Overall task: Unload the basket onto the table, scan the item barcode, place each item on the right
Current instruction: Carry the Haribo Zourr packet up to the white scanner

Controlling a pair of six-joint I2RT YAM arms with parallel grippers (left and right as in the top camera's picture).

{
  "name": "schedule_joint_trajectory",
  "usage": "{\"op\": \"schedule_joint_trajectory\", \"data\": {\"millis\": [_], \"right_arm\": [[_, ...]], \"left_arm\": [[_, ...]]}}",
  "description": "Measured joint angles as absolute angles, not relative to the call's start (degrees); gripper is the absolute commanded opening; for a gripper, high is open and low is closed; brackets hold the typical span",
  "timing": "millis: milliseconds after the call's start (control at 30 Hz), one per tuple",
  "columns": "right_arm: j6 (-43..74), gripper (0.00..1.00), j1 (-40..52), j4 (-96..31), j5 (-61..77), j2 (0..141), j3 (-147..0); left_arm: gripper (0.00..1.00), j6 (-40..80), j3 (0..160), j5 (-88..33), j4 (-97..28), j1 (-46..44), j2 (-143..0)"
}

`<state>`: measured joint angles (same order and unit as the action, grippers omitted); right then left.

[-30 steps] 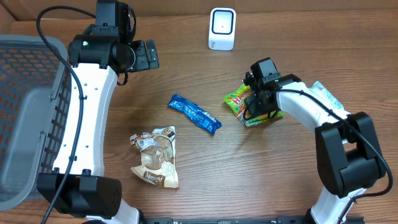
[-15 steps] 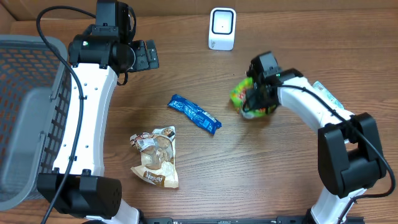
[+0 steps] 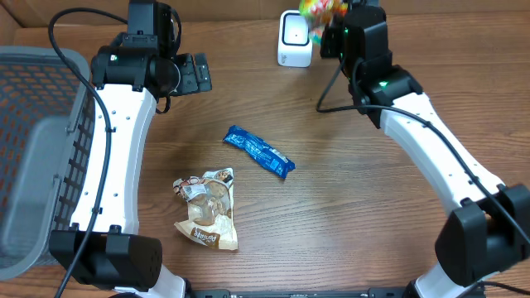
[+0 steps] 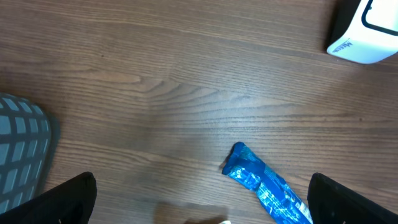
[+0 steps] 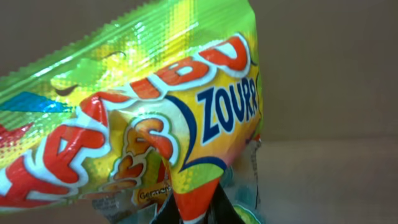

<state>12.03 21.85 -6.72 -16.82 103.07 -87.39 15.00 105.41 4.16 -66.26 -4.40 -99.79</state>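
- Found the right end effector (image 3: 331,23) closed tight on the gummy candy bag (image 3: 319,10), pinching it by a fold near its middle.
- Saw that bag held up off the bench (image 3: 348,207) at the far edge, just beside the white scanner (image 3: 296,39), on the scanner's right in the overhead view; could not tell whether the two touched.
- Read yellow-green foil with red and blue lettering across the right wrist view; made out no barcode on the side shown there.
- Found the left end effector (image 3: 197,73) spread fully wide, gripping nothing, hanging over bare wood well apart from the bag.
- Caught its two dark fingertips (image 4: 62,199) at the lower corners of the left wrist view.
- Noted a blue wrapper (image 3: 259,151) lying flat and slanted mid-bench.
- Noted a crumpled brown-and-cream snack pouch (image 3: 207,209) nearer the front, apart from the wrapper.
- Marked a grey mesh basket (image 3: 33,149) at the left edge.
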Motion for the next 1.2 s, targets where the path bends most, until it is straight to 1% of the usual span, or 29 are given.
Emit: {"op": "schedule_joint_trajectory", "data": {"millis": [133, 233, 333, 433, 567, 667, 800, 1000, 1200], "right_arm": [[12.5, 0.04, 22.7, 5.6, -21.5, 107.3, -87.4], [10.3, 0.04, 22.9, 16.1, -23.0, 112.2, -87.4], [5.3, 0.04, 23.0, 27.7, -23.2, 118.4, -87.4], [-0.8, 0.04, 23.0, 36.5, -22.2, 124.0, -87.4], [-8.2, 0.04, 23.0, 44.6, -20.8, 129.7, -87.4], [-12.3, 0.04, 23.0, 48.1, -20.3, 132.8, -87.4], [-14.8, 0.04, 23.0, 49.4, -19.9, 134.3, -87.4], [-15.7, 0.04, 23.0, 52.3, -18.8, 134.4, -87.4], [-16.3, 0.04, 23.0, 52.4, -18.0, 135.5, -88.9]], "left_arm": [[1.00, 15.0, 105.4, 4.2, -66.2, -4.4, -99.8], [1.00, 15.0, 105.4, 4.2, -66.3, -4.4, -99.8], [1.00, 15.0, 105.4, 4.2, -66.2, -4.4, -99.8], [1.00, 15.0, 105.4, 4.2, -66.2, -4.4, -99.8], [1.00, 15.0, 105.4, 4.2, -66.2, -4.4, -99.8], [1.00, 15.0, 105.4, 4.2, -66.2, -4.4, -99.8], [1.00, 15.0, 105.4, 4.2, -66.2, -4.4, -99.8], [1.00, 15.0, 105.4, 4.2, -66.2, -4.4, -99.8], [1.00, 15.0, 105.4, 4.2, -66.2, -4.4, -99.8]]}}
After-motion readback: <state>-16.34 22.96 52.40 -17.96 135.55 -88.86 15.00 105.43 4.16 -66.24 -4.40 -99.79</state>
